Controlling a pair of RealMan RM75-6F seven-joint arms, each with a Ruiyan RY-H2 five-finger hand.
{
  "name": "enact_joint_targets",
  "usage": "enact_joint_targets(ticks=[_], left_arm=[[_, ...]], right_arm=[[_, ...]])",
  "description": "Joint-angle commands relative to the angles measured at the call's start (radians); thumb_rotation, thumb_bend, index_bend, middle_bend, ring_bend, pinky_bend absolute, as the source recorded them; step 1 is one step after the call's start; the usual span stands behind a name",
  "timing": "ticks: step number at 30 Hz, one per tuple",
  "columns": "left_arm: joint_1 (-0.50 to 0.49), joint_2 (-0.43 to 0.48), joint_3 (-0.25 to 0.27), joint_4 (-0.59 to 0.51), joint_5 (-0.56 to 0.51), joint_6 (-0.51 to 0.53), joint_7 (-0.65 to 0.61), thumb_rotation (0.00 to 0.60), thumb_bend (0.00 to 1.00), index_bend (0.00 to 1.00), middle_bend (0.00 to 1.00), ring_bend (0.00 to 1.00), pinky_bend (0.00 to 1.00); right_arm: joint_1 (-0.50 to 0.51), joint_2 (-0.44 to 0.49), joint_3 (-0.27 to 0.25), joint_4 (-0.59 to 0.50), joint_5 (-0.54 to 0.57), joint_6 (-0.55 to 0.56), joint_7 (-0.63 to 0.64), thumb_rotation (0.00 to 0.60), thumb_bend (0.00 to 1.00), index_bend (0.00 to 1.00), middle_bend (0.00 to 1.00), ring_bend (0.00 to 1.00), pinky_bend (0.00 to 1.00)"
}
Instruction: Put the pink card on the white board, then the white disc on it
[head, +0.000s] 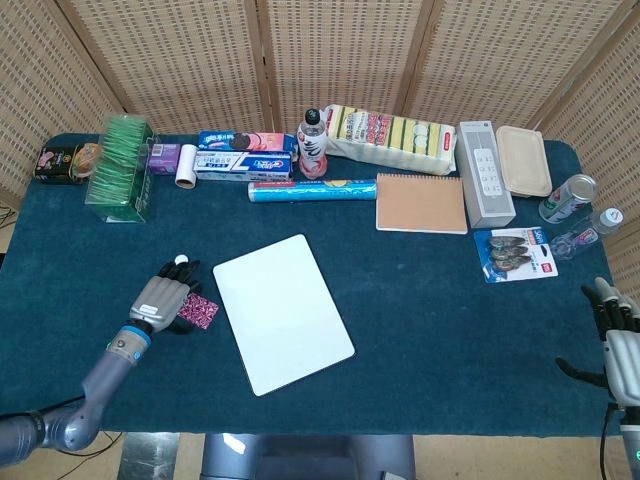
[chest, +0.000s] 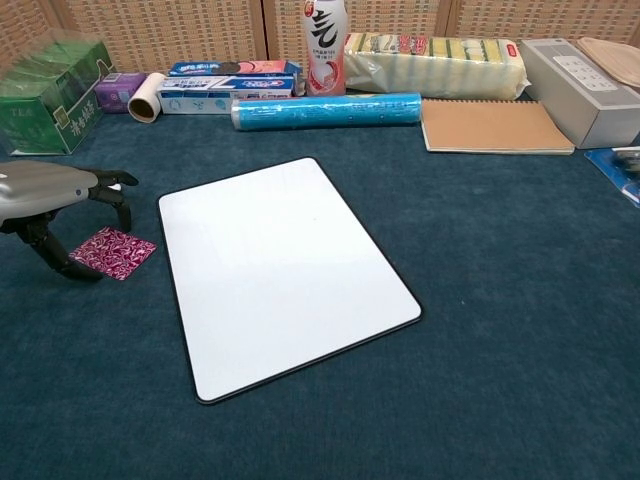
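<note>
Pink card (chest: 112, 251) lay on the worktop (head: 420, 290) just left of the bare white board (chest: 280, 270), left hand (chest: 50, 190) poised over it, fingers (chest: 112, 182) apart, nothing placed.

Cameras: head view high, looking down on whole table; chest view low and close.
Both face the wicker screen (head: 340, 50) and share the white board (head: 283, 312) (chest: 283, 275), pink card (head: 198, 312) (chest: 112, 251) and left hand (head: 168, 296) (chest: 50, 190).

The card (chest: 113, 251) is magenta with a pale swirling pattern. The board (chest: 280, 270) is white, black-rimmed, on dark teal cloth (chest: 500, 300).
</note>
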Motion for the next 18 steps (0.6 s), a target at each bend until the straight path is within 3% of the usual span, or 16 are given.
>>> enact_joint_targets(ticks=[1,18], left_arm=[[-0.003,0.001,0.002,-0.002,-0.005,0.001,0.003,0.6,0.19,0.33,0.0,0.0,0.05],[-0.018,0.001,0.015,-0.012,-0.032,0.016,0.023,0.6,0.21,0.37,0.0,0.0,0.05]], right_arm=[[0.0,0.0,0.0,0.0,0.0,0.0,-0.001,0.6,0.0,0.03,0.0,0.0,0.0],[0.001,-0.001,0.0,-0.001,0.002,-0.002,-0.004,0.6,0.0,0.03,0.0,0.0,0.0]])
